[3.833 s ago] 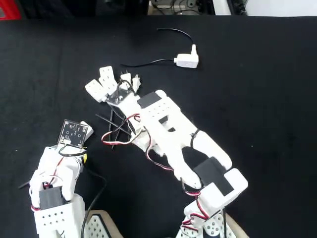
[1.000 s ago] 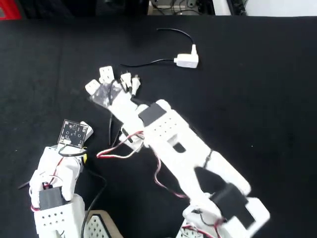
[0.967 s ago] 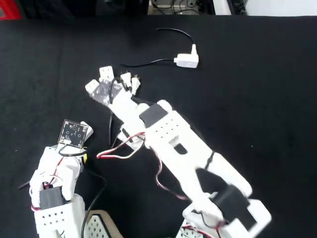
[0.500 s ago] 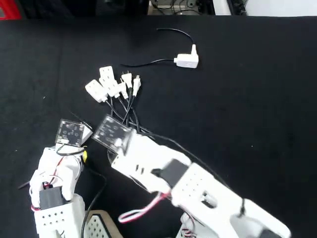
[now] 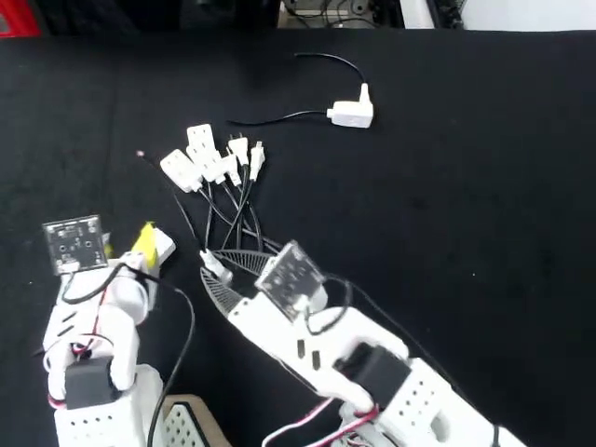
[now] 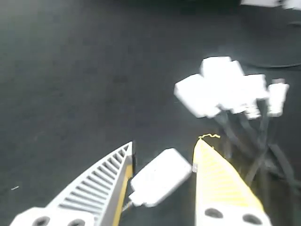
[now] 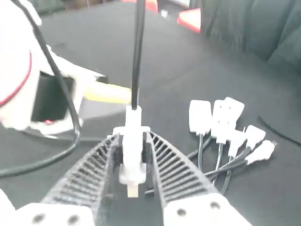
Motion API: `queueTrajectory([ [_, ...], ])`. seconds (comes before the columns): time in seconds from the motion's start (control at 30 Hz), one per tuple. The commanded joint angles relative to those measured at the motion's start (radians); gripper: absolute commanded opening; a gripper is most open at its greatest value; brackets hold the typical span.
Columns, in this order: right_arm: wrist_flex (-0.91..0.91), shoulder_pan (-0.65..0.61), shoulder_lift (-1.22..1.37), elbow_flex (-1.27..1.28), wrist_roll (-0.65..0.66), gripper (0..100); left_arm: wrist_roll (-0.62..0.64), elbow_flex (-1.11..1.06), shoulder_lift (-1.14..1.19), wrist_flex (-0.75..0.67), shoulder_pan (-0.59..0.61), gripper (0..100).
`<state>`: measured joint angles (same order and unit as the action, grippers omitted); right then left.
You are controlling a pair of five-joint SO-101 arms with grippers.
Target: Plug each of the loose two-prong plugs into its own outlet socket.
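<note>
A bunch of white sockets and two-prong plugs [image 5: 212, 156] on black cords lies left of the table's middle; it also shows in both wrist views as the bunch [image 6: 221, 87] and the bunch [image 7: 221, 123]. My right gripper [image 5: 215, 274] sits nearer the front than the bunch, shut on a white plug [image 7: 132, 153] whose black cord [image 7: 137, 52] runs away from it. My left gripper [image 6: 164, 143] is at the front left, open, with a white block [image 6: 157, 178] lying on the table below its fingers.
A separate white adapter [image 5: 352, 114] with a thin black cord lies farther back, right of the bunch. The left arm [image 7: 42, 94] stands close beside my right gripper. Black cords [image 5: 237, 209] trail from the bunch toward the front.
My right arm has pulled back from the bunch toward the front, carrying one plug and its cord. The left arm's wrist has swung to the left.
</note>
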<state>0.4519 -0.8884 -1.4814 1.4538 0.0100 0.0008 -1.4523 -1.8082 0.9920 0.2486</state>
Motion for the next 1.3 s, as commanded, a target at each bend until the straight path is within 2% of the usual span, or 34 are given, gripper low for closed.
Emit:
queueTrajectory([
  [0.0,0.002,-0.040,-0.108,0.038,-0.006,1.1,0.074,0.081,-0.009,-0.029,-0.194,21],
  [0.17,-0.002,-0.031,-0.165,0.079,0.000,1.1,0.083,0.133,-0.009,-0.055,-0.331,21],
  [0.7,0.002,-0.029,-0.165,0.097,-0.005,1.1,0.080,0.220,-0.009,-0.046,-0.504,21],
  [0.83,0.003,-0.029,-0.165,0.099,-0.006,1.1,0.075,0.251,-0.009,0.020,-0.550,21],
  [1.07,0.049,-0.031,-0.163,0.088,-0.006,1.1,0.075,0.358,-0.009,0.149,-0.567,21],
  [1.27,0.052,-0.031,-0.163,0.088,-0.006,1.1,0.075,0.369,-0.009,0.158,-0.567,21],
])
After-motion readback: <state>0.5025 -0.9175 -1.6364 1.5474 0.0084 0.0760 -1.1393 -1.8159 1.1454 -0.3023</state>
